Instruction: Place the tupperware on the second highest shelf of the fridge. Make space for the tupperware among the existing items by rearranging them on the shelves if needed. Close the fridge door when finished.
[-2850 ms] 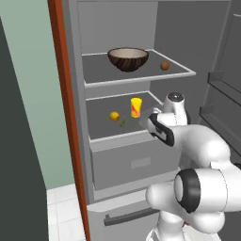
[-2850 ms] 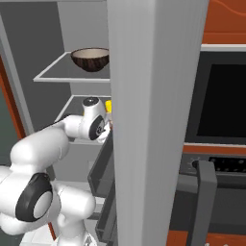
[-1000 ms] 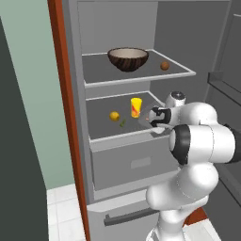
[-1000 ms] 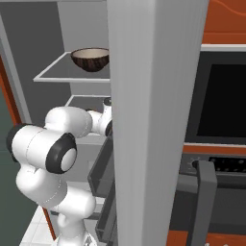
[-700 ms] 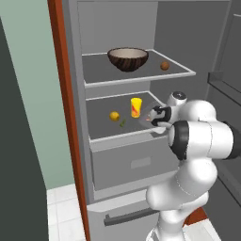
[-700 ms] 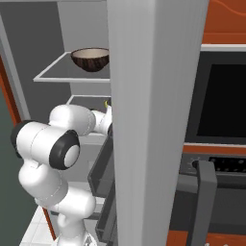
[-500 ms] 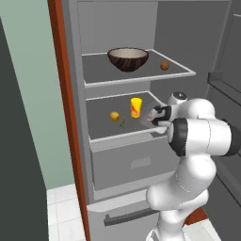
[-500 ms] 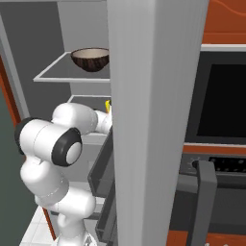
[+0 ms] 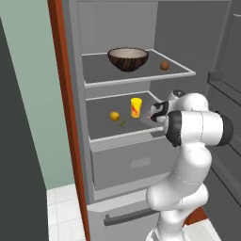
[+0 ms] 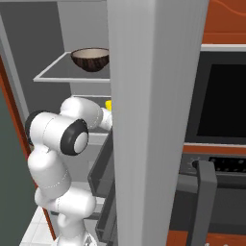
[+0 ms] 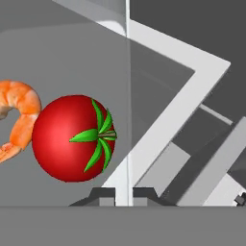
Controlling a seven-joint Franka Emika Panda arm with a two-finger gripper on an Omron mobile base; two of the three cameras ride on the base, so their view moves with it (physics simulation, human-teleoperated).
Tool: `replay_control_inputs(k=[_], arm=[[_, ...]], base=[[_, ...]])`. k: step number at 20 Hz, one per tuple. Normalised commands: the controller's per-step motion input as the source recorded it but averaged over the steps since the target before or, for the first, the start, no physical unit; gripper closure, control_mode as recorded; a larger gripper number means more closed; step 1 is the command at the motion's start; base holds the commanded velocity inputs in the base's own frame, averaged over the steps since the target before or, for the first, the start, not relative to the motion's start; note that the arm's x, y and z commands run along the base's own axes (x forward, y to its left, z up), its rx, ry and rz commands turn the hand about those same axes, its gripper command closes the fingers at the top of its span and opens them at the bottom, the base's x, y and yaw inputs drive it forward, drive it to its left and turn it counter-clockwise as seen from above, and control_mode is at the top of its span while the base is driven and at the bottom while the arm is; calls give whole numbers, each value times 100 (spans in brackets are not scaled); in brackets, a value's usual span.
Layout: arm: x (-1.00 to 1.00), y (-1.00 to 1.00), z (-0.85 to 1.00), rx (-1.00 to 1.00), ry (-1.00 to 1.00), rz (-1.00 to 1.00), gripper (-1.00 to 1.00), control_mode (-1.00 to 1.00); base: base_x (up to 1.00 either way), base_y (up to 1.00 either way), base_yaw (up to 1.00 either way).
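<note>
Silver-grey fridge point(image 9: 75, 117) walls frame the left base view, where the compartment stands open: the upper shelf point(image 9: 141, 77) carries a dark brown ribbed bowl point(image 9: 127, 58) and, well to its right, a small brown ball point(image 9: 164, 66). On the lower shelf point(image 9: 108, 129) a yellow-orange glass point(image 9: 136, 107) stands upright, a small orange-yellow fruit point(image 9: 114, 116) sits to its left, and a tiny green bit point(image 9: 122, 123) lies just beside that fruit. My gripper point(image 9: 153, 113) reaches in over the right end of this lower shelf, near the glass; the tupperware I carry is too faint there for me to make out. From the right base view, the fridge door point(image 10: 153, 120) stands edge-on across the middle, with black wall ovens point(image 10: 218, 101) to its right. My white arm bends in behind the door, and the bowl point(image 10: 90, 58) shows on the upper shelf point(image 10: 62, 77) above it. Along my hand view, my two fingertips point(image 11: 102, 193) are pressed close on the thin clear wall of the tupperware point(image 11: 128, 96), pinching its rim. Inside it lie a red tomato point(image 11: 72, 138) with a green stalk and, touching it on the left, a curled orange piece point(image 11: 17, 117). Beyond the wall I see a pale shelf rim point(image 11: 182, 103).
</note>
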Motion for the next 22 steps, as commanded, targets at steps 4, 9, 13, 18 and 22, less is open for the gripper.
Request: replay_control_inputs(k=[4, 9, 13, 18, 22], arm=[[36, -10, -4, 0, 0, 1, 100, -100], [37, -9, -5, 0, 0, 1, 100, -100], [38, -8, -4, 0, 0, 1, 100, -100], [36, -2, -5, 0, 0, 1, -100, -100], [10, -1, 0, 0, -6, 2, -100, -100]], base=[[0, 0, 0], [0, 0, 0], [0, 0, 0], [0, 0, 0], [0, 0, 0]])
